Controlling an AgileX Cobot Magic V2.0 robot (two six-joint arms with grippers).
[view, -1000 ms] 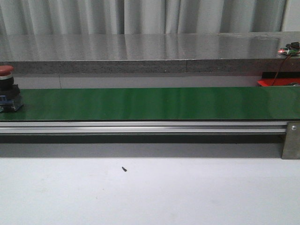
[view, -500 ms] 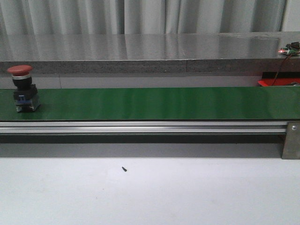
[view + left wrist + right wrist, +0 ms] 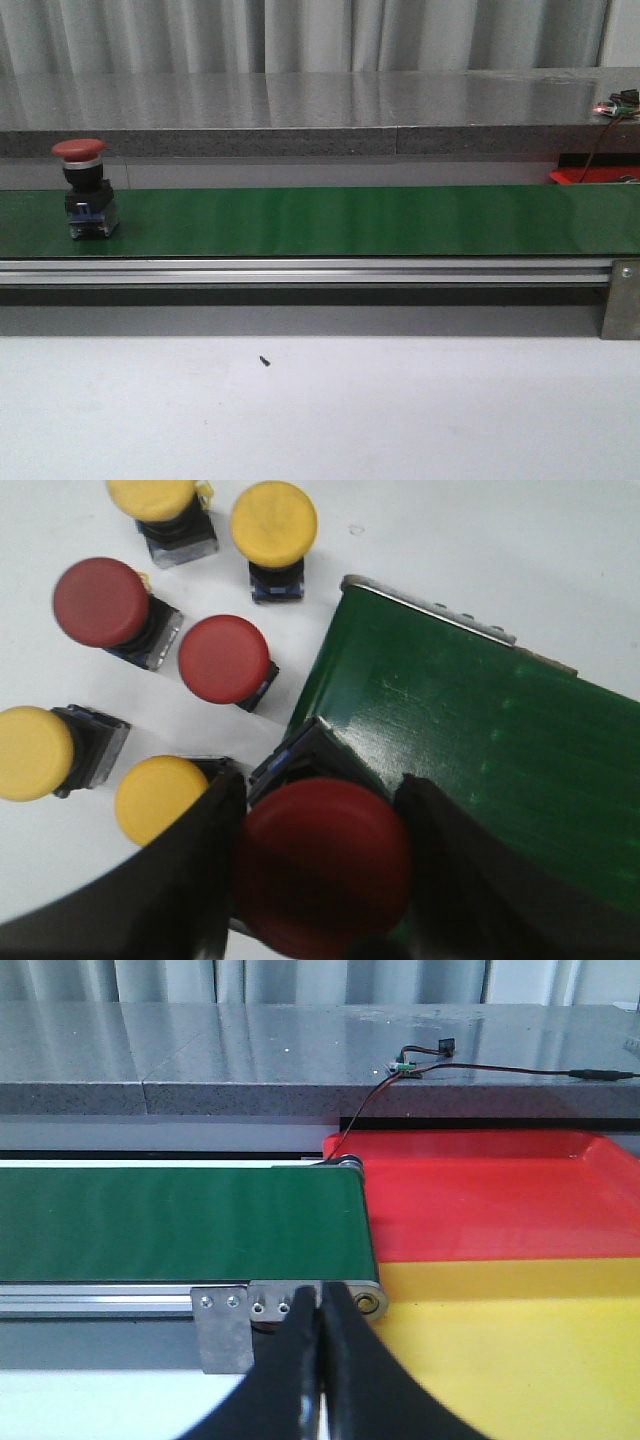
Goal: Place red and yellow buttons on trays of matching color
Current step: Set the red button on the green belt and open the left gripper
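Observation:
A red button (image 3: 85, 190) with a black and blue base stands upright on the green belt (image 3: 350, 220) at the far left of the front view. No gripper shows in that view. In the left wrist view my left gripper (image 3: 320, 785) is closed around the cap of another red button (image 3: 325, 865) at the corner of the belt's end (image 3: 480, 740). My right gripper (image 3: 320, 1295) is shut and empty in front of the belt's other end (image 3: 180, 1220). The red tray (image 3: 500, 1195) and the yellow tray (image 3: 520, 1350) lie beside that end.
Several loose buttons stand on the white table by my left gripper: red ones (image 3: 100, 600) (image 3: 222, 658) and yellow ones (image 3: 273, 522) (image 3: 32, 752) (image 3: 158, 798). A grey ledge (image 3: 320, 110) runs behind the belt, with a wired board (image 3: 618, 103) on it. The red tray's edge (image 3: 595, 176) shows far right.
The red button on the belt has travelled to the right, from the left edge of the front view to well inside it.

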